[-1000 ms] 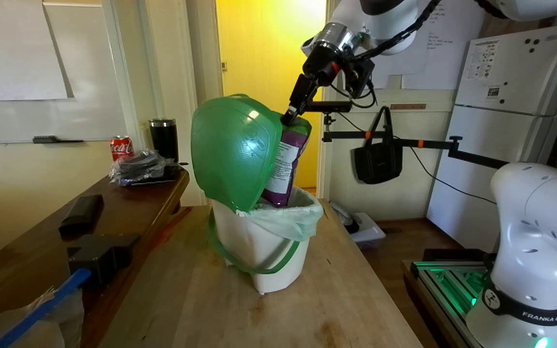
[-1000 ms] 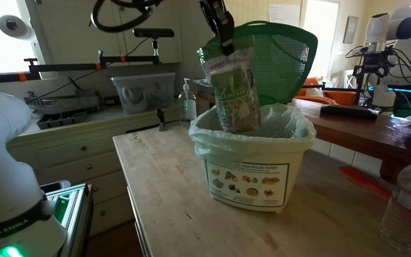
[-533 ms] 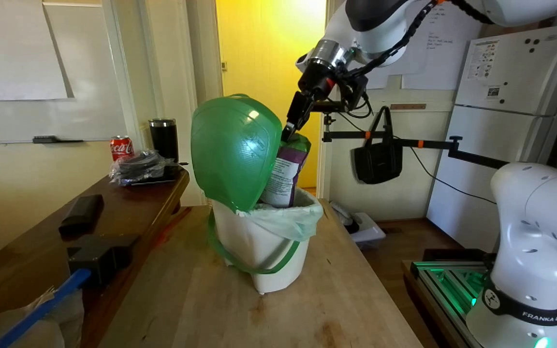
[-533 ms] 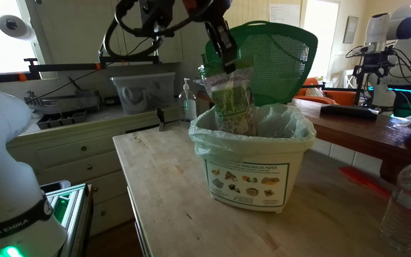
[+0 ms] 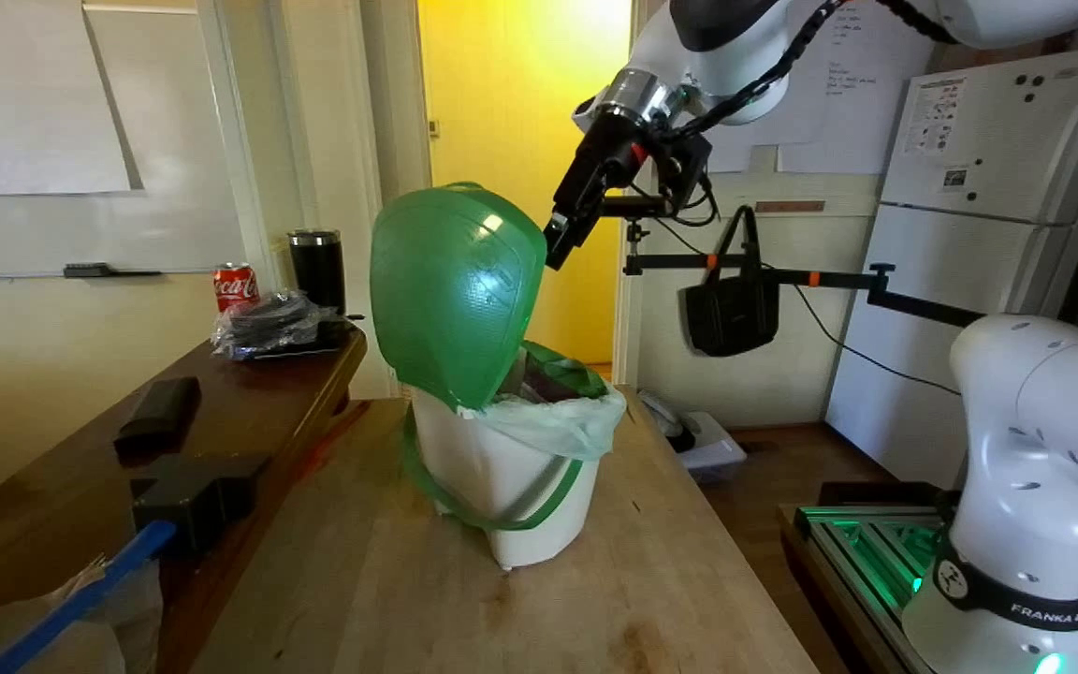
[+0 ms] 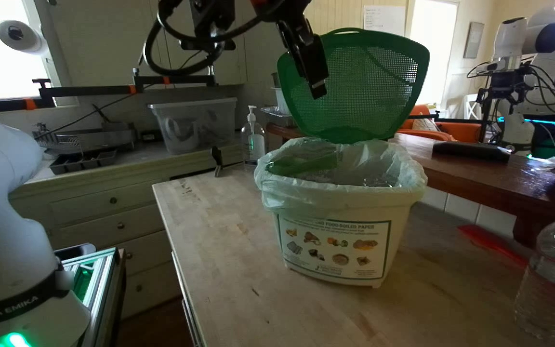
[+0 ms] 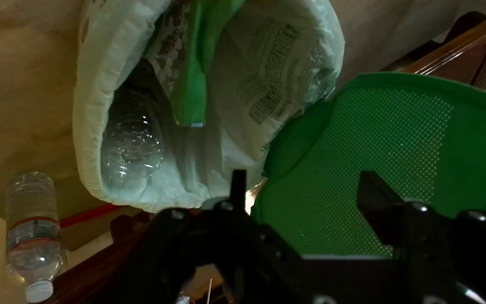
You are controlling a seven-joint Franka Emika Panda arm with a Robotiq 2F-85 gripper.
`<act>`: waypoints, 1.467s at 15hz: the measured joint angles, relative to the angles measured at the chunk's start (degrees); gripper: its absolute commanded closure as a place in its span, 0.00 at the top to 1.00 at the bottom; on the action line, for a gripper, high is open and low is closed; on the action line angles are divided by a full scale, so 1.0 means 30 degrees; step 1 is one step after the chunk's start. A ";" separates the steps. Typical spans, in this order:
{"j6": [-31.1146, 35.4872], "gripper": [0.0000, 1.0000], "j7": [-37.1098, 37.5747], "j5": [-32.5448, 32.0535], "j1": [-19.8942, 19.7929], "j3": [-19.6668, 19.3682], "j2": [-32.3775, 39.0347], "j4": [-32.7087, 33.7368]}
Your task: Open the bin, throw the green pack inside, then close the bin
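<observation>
Closest in the wrist view are the black jointed fingers [image 7: 376, 202] of the white robot arm [image 5: 1035, 402]: they stand spread apart, gripping nothing. In both exterior views they slant downward above a white tapered plastic bin [image 6: 400, 236], near its bright green plastic lid [image 5: 455, 290], which is tipped up and back, its inner side a mesh. Whether fingers and lid touch cannot be told. A pale green plastic liner [image 6: 301, 193] is folded out over the bin's rim, a printed label [image 6: 335, 248] covers part of the white wall, and a curved green strap handle [image 5: 511, 524] hangs against the side.

The green plastic pack [image 7: 192, 84], with a dark purplish patch, lies tilted inside the liner, its green end close to rim level, well apart from the fingers. Beside it is a shiny clear plastic object [image 7: 133, 139], its kind unclear.

The bin stands on a pale wooden worktop [image 5: 464, 608], as does an upright clear plastic water bottle [image 6: 552, 279] with a white cap.

Farther off, a dark brown wooden worktop [image 5: 258, 412] carries a crumpled clear plastic bag [image 5: 277, 323], a red Coca-Cola can [image 5: 235, 285] and a black tumbler [image 5: 317, 271] with a silvery rim. Beyond hangs a black handled bag [image 5: 734, 314], between a yellow door [image 5: 520, 122] and a white fridge [image 5: 969, 243].
</observation>
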 measured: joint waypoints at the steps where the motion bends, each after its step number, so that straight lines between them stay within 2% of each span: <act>1: 0.0000 1.00 -0.0012 0.0001 0.0000 0.0000 -0.0042 0.0000; 16: -0.0001 1.00 0.0154 -0.0570 -0.0368 0.0568 -0.2021 -0.0147; 22: 0.0080 1.00 0.0872 -0.0571 -0.0355 0.1322 -0.2838 -0.0176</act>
